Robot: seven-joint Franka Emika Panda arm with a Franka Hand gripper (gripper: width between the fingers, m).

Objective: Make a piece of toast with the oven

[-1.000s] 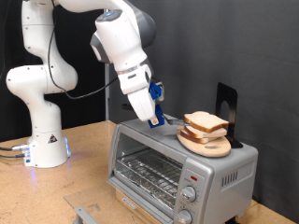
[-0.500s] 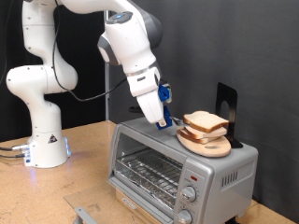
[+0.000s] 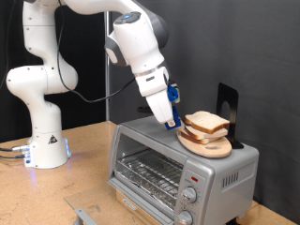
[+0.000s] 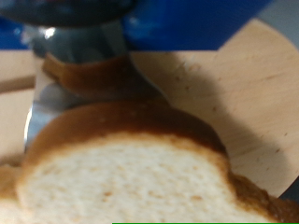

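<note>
Whether the gripper is open or closed cannot be told. Just beside its tip, the piece of toast lies on other slices on a wooden plate atop the oven. No writing is legible.

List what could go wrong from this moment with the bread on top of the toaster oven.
1. The pale bread slice with the tan crust lies on other slices on a round wooden plate atop the boxy silver toaster oven; a sideways push from the end effector might slide them off.
2. The end effector comes in tilted at the slice's edge, so it could squash or tear the bread.
</note>
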